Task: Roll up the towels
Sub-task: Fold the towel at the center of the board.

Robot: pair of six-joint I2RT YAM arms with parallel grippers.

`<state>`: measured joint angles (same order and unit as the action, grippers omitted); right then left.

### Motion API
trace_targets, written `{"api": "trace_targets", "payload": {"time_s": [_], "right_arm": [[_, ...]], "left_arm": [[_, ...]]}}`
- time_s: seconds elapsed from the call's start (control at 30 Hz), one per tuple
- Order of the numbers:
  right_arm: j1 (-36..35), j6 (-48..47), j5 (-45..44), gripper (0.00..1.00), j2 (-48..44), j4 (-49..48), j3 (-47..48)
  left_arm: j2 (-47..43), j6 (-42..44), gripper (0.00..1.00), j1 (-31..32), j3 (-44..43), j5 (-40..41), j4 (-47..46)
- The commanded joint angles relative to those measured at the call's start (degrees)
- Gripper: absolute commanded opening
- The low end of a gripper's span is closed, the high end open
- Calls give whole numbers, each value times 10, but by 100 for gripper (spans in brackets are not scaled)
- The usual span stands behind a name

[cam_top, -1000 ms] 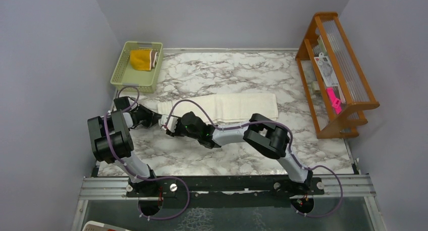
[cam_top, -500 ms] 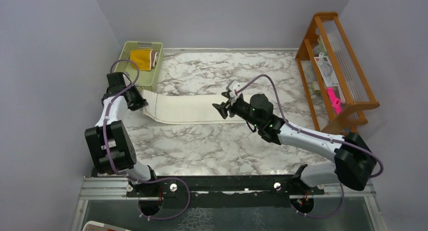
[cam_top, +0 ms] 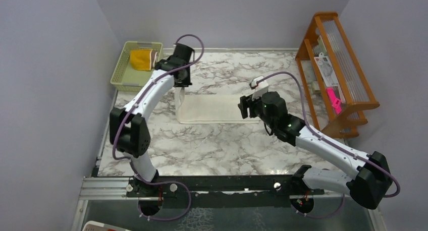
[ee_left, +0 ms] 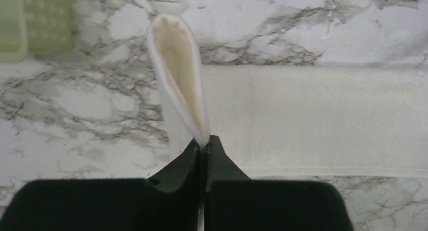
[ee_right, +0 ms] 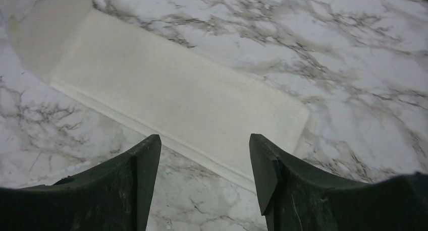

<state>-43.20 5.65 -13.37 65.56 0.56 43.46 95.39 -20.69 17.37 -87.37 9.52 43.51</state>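
The cream-white towel (cam_top: 214, 108) lies folded in a long strip on the marble table. My left gripper (cam_top: 180, 83) is shut on its left end and holds that end lifted in a loop (ee_left: 177, 74); the strip (ee_left: 313, 120) runs off to the right. My right gripper (cam_top: 246, 107) is open and empty, hovering over the towel's right end (ee_right: 181, 100). The brown and mustard-yellow towel (cam_top: 141, 59) lies in the light-green basket (cam_top: 122, 75) at the back left.
A wooden rack (cam_top: 337, 72) with small items stands along the table's right edge. The basket's corner shows in the left wrist view (ee_left: 30, 19). Purple walls close in the left, back and right sides.
My left gripper has carried the towel's left end rightward and up, shortening the strip on the table. My right arm has swung further right and opened wider, away from the towel's left end.
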Motion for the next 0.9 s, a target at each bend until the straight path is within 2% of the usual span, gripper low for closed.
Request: {"api": "trace_targets", "payload": {"time_s": [0.0, 0.17, 0.3, 0.33, 0.37, 0.53, 0.87], "right_arm": [[44, 78, -81, 66, -50, 114, 39], [97, 110, -71, 68, -104, 164, 33], [112, 120, -71, 69, -133, 190, 33], [115, 126, -73, 69, -144, 198, 31], [115, 128, -70, 69, -147, 199, 32], [117, 129, -58, 69, -166, 208, 35], [117, 119, -57, 69, -209, 230, 31]], "left_arm": [[113, -36, 0, 108, -118, 107, 119], [222, -63, 0, 188, -257, 121, 164], [301, -74, 0, 232, -374, 117, 199], [360, -84, 0, 262, -465, 110, 224], [372, -85, 0, 268, -484, 107, 229], [412, -99, 0, 288, -520, 92, 231], [451, -136, 0, 305, -530, 67, 211]]}}
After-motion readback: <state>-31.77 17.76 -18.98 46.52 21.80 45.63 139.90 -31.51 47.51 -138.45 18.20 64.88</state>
